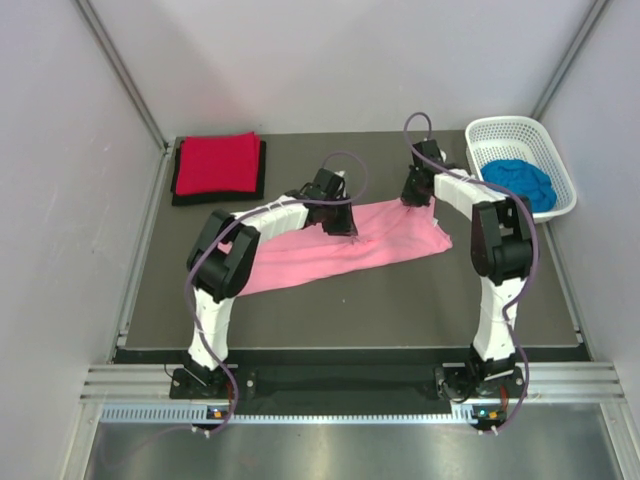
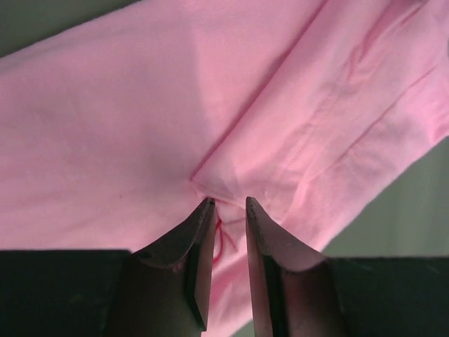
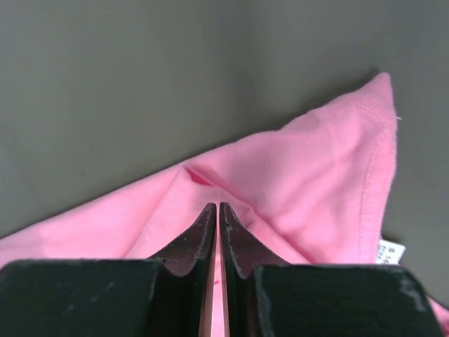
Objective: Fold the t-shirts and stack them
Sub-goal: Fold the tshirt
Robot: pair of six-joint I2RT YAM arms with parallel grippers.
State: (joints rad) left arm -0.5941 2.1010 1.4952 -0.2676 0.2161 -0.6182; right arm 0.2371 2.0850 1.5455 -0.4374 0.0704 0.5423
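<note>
1. Pink t-shirt (image 1: 300,262) stretched as a long rumpled band across the middle of the table (image 1: 400,310), between the two arms. Red t-shirt (image 1: 217,162) folded square on top of the black t-shirt (image 1: 178,196) at the far left corner. Blue t-shirt (image 1: 520,182) heaped in the basket (image 1: 500,128) at far right.
2. Left gripper (image 2: 228,201) down over the middle of the band's width near mid-length, jaws narrowly apart, opening with no cloth between them, just over where the creases run together.
3. Right gripper (image 3: 217,206) at the far right end, jaws pressed almost flat together on a thin lip of pink fabric, near a stitched hem corner.
4. Danger on the right: such a shallow bite looks likely to slip on the lift and drop that corner.
5. Danger on the left: if only the top layer gets caught, the layers could peel apart and fold crooked.
6. Uneven pull between the arms: likely skew or bunching.
7. Cloth thin, matte and limp, with stitched hems and a white care label (image 3: 389,254). Tabletop dark, flat and dull.
</note>
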